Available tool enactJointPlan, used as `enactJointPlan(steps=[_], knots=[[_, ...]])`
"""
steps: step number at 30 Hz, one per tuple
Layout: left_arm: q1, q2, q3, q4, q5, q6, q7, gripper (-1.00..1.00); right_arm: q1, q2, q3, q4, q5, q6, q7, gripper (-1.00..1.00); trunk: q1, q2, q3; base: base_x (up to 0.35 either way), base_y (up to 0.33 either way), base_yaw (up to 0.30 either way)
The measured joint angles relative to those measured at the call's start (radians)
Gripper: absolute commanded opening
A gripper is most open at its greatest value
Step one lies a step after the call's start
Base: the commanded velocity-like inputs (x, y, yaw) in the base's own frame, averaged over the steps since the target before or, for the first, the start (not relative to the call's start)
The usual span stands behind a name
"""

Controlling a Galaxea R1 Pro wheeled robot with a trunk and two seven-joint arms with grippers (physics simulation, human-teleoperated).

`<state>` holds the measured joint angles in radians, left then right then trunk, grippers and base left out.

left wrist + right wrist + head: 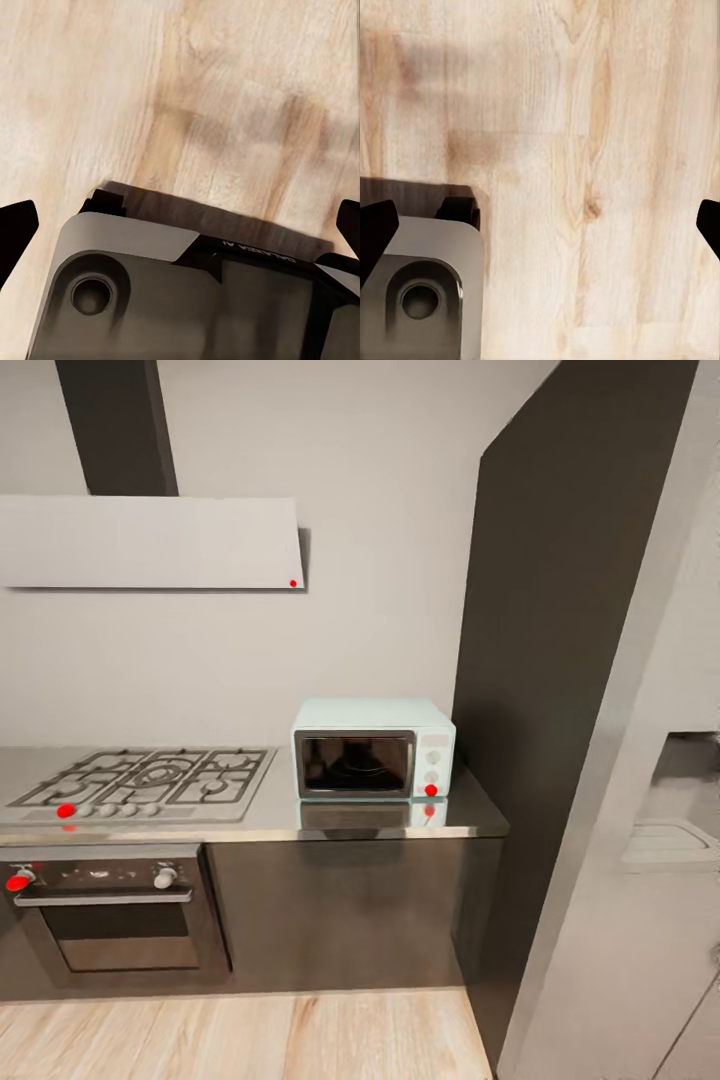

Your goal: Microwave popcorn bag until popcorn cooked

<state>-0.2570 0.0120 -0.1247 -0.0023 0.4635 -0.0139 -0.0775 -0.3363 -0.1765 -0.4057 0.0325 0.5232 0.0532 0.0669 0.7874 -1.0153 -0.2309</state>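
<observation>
The microwave (372, 748) — a pale mint box, long axis left to right — sits at the right end of the grey metallic countertop (260, 815) with its closed dark glass door facing the robot and its white knob panel on the right. To its left lies a gas hob (145, 780) above a steel oven (110, 910), a tall dark cabinet (560, 660) walls off the right, and bare plank floor (240, 1035) runs along the near edge. Both wrist views look down on that pale wood — the left gripper (180, 225) and right gripper (540, 225) each have black fingertips spread wide, holding nothing.
</observation>
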Motion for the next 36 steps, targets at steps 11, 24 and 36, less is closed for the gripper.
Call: enactJointPlan(steps=[11,24,36], knots=[[0.0,0.001,0.0,0.0,-0.001,0.0,-0.001,1.0,0.0,0.0,0.002,0.0,0.001,-0.004,0.0,1.0,0.0,0.0,0.0,0.081,0.0,-0.005],[0.0,0.003,0.001,0.0,0.0,0.0,0.0,1.0,0.0,0.001,0.002,0.0,0.002,-0.003,0.001,1.0,0.0,0.0,0.0,0.252,0.0,0.0],[0.0,0.003,0.001,0.0,0.002,0.0,0.0,1.0,0.0,0.001,0.002,0.0,0.002,-0.004,0.002,1.0,0.0,0.0,0.0,0.005,0.0,0.0]])
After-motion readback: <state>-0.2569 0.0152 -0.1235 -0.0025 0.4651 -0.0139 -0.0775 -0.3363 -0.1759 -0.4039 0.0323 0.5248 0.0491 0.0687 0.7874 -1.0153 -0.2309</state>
